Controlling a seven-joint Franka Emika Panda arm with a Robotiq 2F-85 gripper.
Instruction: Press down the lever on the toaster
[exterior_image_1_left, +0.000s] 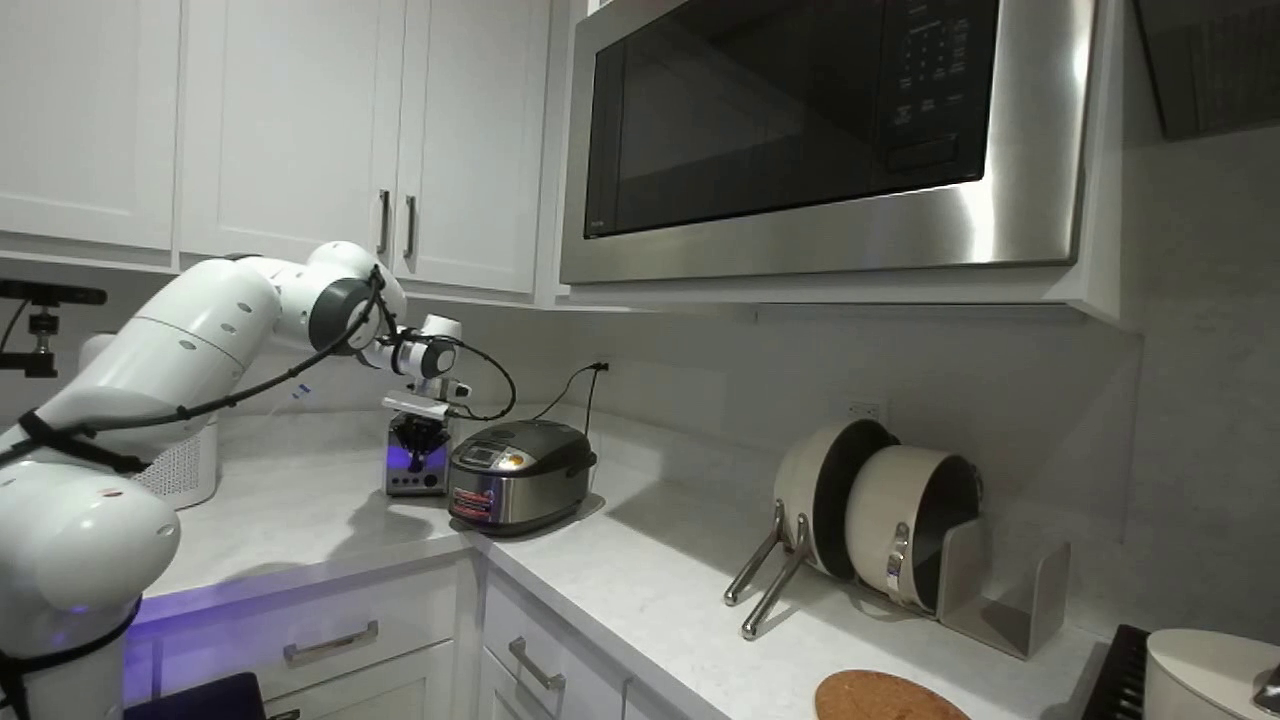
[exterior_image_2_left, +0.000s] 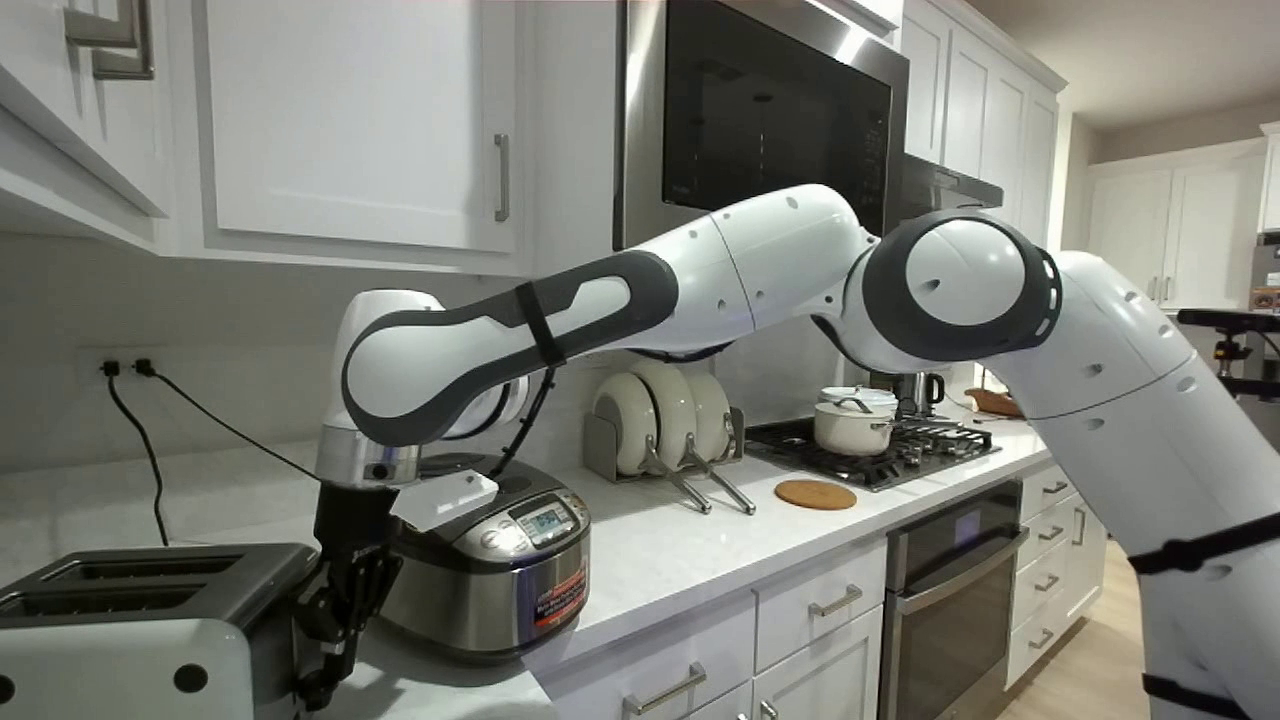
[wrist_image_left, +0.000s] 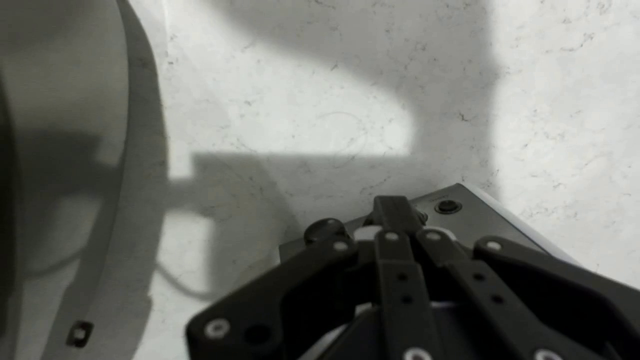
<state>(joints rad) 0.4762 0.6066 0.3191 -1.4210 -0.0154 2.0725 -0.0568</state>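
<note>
Black fingers (wrist_image_left: 392, 212), tips together, stand just beside the two-slot toaster (exterior_image_2_left: 140, 645), which sits at eight o'clock in an exterior view. The press looks already made, but the lever cannot be made out, so its height is uncertain.

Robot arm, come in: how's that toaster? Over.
Gripper shut, by button end of toaster. Lever position: can't tell. Rice cooker close alongside, possibly tight.
</note>
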